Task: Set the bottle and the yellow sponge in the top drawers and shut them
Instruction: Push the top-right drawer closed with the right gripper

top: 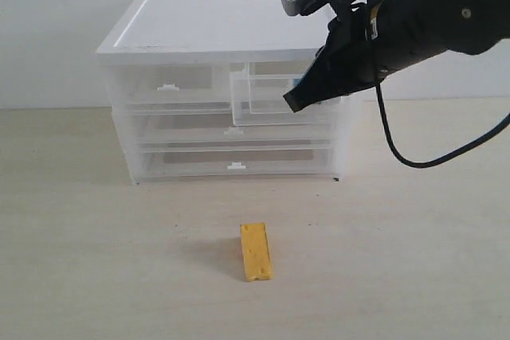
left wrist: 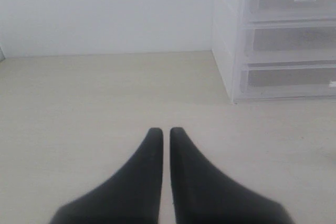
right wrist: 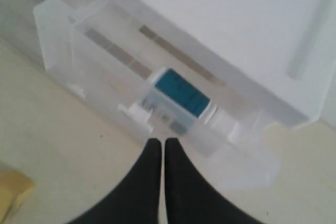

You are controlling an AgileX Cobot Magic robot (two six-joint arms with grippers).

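A teal-labelled bottle (right wrist: 181,98) lies on its side inside the pulled-out clear plastic top right drawer (top: 275,101). The right gripper (top: 293,103), jaws together, hovers at its front. A pitted yellow sponge (top: 256,251) rests on the pale table (top: 96,260). The left gripper (left wrist: 166,132) is closed, empty.
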